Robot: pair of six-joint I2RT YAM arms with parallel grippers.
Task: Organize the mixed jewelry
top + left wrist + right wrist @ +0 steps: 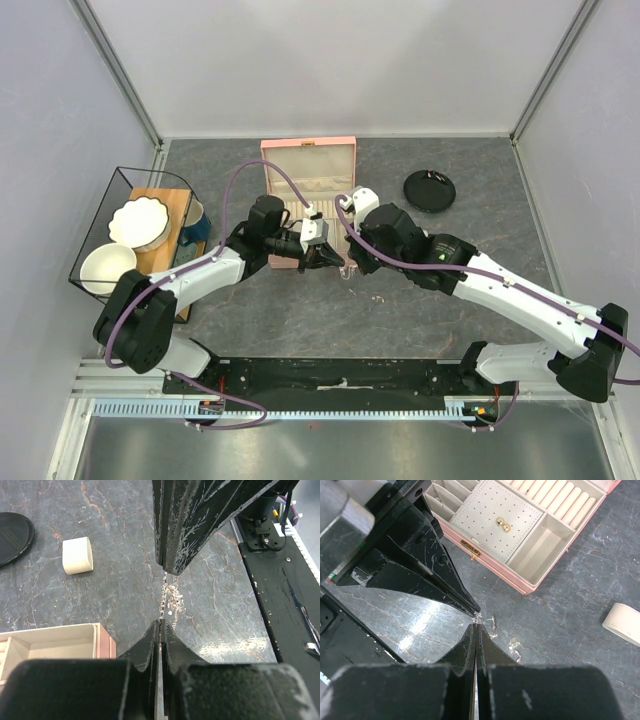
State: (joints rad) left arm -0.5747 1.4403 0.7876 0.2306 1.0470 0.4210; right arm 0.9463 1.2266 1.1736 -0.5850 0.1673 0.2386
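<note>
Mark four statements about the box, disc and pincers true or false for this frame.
1. The pink box is open. True.
2. The left pincer and right pincer are wide open. False: both are shut, tips meeting at the jewelry.
3. The black disc sits inside the box. False: it lies on the table, apart from the box.
4. Two gold studs sit on the box's dotted panel. True.

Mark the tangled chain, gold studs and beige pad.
tangled chain (171, 597), left wrist view, on the knotted clump.
gold studs (498, 522), right wrist view, on the left ball.
beige pad (77, 555), left wrist view, on its top face.
</note>
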